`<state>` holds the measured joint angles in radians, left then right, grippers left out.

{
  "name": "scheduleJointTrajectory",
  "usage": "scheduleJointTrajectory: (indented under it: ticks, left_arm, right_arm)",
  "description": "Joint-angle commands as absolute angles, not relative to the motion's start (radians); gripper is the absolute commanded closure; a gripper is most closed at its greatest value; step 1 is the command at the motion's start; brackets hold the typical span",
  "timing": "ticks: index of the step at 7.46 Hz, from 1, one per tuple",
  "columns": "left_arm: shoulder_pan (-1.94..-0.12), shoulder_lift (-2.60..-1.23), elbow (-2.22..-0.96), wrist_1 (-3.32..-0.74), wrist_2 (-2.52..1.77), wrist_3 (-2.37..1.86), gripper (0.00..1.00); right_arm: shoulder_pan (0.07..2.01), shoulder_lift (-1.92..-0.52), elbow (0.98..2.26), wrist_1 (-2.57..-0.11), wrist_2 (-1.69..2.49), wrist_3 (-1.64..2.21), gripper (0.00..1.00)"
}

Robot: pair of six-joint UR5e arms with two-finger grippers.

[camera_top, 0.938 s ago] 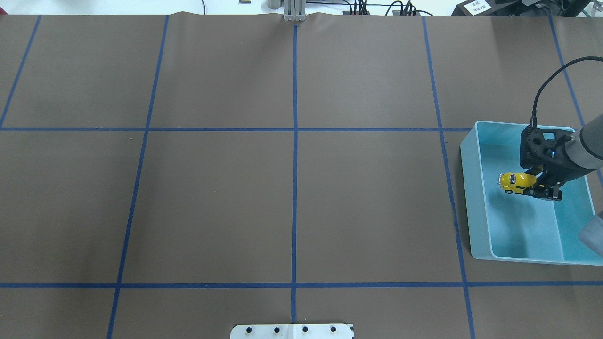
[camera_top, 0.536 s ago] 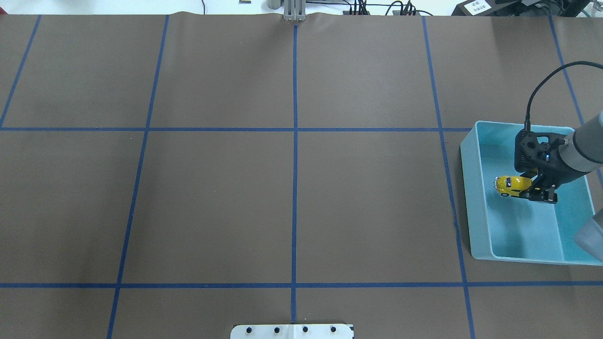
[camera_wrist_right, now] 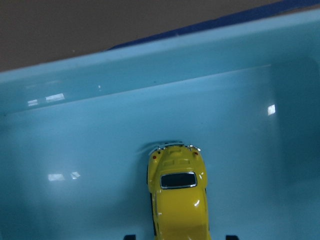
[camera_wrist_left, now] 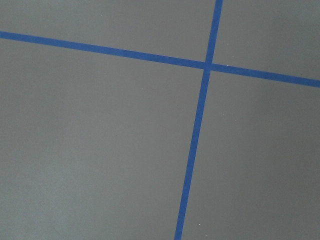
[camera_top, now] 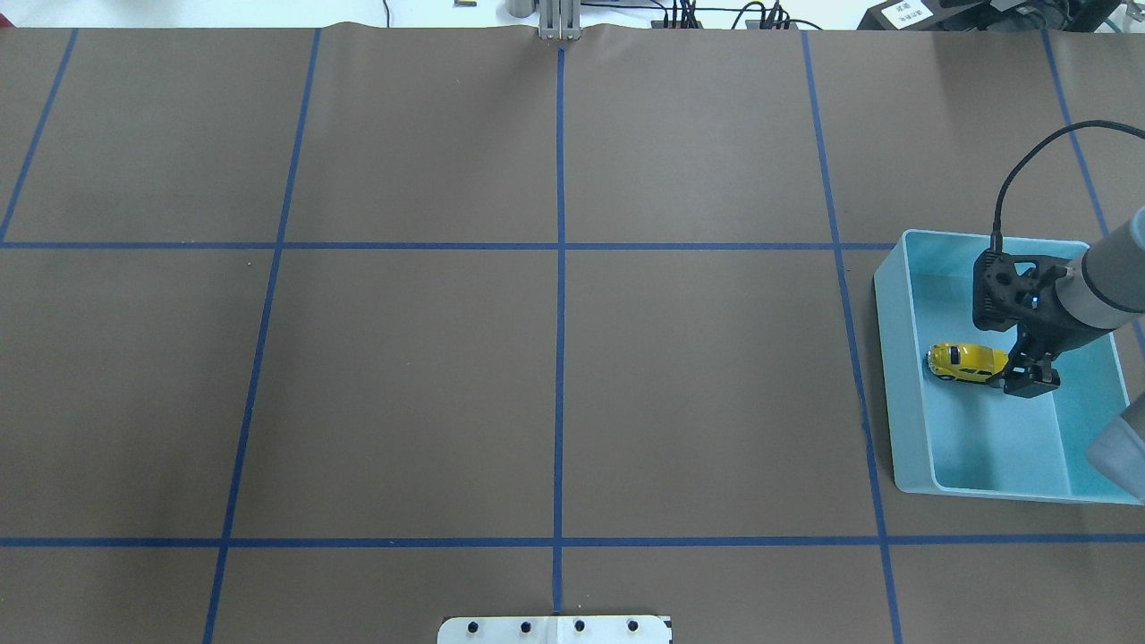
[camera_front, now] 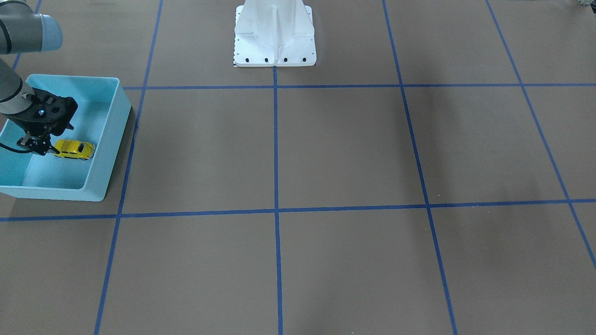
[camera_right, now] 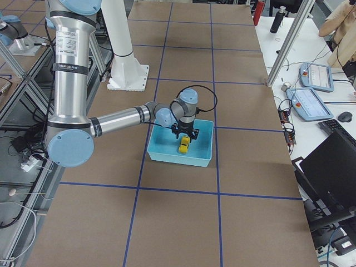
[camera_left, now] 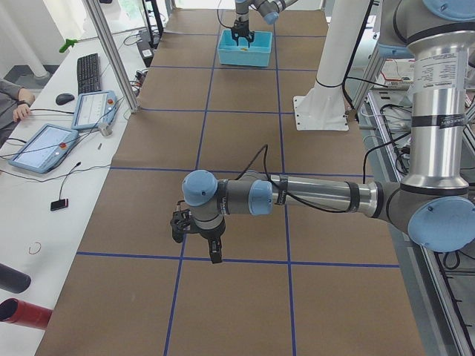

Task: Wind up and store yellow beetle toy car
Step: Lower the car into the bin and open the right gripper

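overhead exterior gives us the clearest look: the yellow beetle toy car [camera_top: 964, 361] lies on its wheels on the floor of the light blue bin [camera_top: 894, 385], which sits at the table's right edge. we see the car near the bin wall that faces the table's middle, apart from it, with one end toward that wall. the right gripper [camera_top: 1022, 380] reaches down into the bin at the car's other end. in the right wrist view we make out only its dark fingertips [camera_wrist_right: 130, 237] at the bottom edge, one on each side of the car. a strip of blue floor shows between each tip and the car's flank, so we read the jaws as spread and off the car. the left gripper [camera_left: 211, 248] hangs high over the brown paper [camera_top: 402, 376], well apart from the bin. we see it only from the side and cannot tell whether its fingers are apart or together. its wrist camera shows only paper and crossing blue tape lines [camera_wrist_left: 200, 125].
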<state>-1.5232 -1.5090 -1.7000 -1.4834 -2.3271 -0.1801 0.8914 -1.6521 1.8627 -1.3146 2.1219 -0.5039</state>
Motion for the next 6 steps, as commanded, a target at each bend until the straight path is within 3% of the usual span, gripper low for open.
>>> scheduleJointTrajectory:
  ticks: [1, 3, 6]
  left_arm:
    - [-1.523, -1.508, -1.701, -1.483, -2.327, -0.181, 0.0]
    - [-1.523, -1.506, -1.701, -1.483, -2.327, -0.181, 0.0]
    - [-1.523, -1.506, -1.701, -1.483, -2.327, -0.179, 0.0]
  right_arm:
    - [0.916, -1.652, 1.89, -1.316, 2.161, -0.508, 0.0]
    - [1.137, -1.669, 1.902, -1.36, 2.288, -0.518, 0.0]
    - [1.525, -1.655, 1.867, -1.729, 2.353, -0.618, 0.01]
